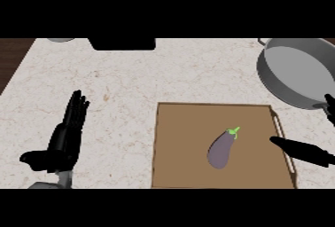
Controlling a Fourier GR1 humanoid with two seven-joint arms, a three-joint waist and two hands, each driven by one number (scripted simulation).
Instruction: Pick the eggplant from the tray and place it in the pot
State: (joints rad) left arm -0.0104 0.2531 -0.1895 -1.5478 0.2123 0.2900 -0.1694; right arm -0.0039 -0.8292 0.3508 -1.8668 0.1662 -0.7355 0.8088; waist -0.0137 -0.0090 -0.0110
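A purple eggplant (pixel 221 150) with a green stem lies on the brown tray (pixel 180 146), at about the tray's middle. The grey pot (pixel 297 75) stands at the far right, beyond the tray's right corner. My right hand (pixel 304 150) comes in from the right edge, open, its thumb over the tray's right rim, a short way right of the eggplant; another finger shows higher up near the pot. My left hand (pixel 68 131) rests open at the lower left, fingers straight and pointing away, well left of the tray.
A black object (pixel 122 43) sits at the counter's far edge, with a pale round thing (pixel 60 39) to its left. Dark wood shows beyond the counter's left edge (pixel 12 57).
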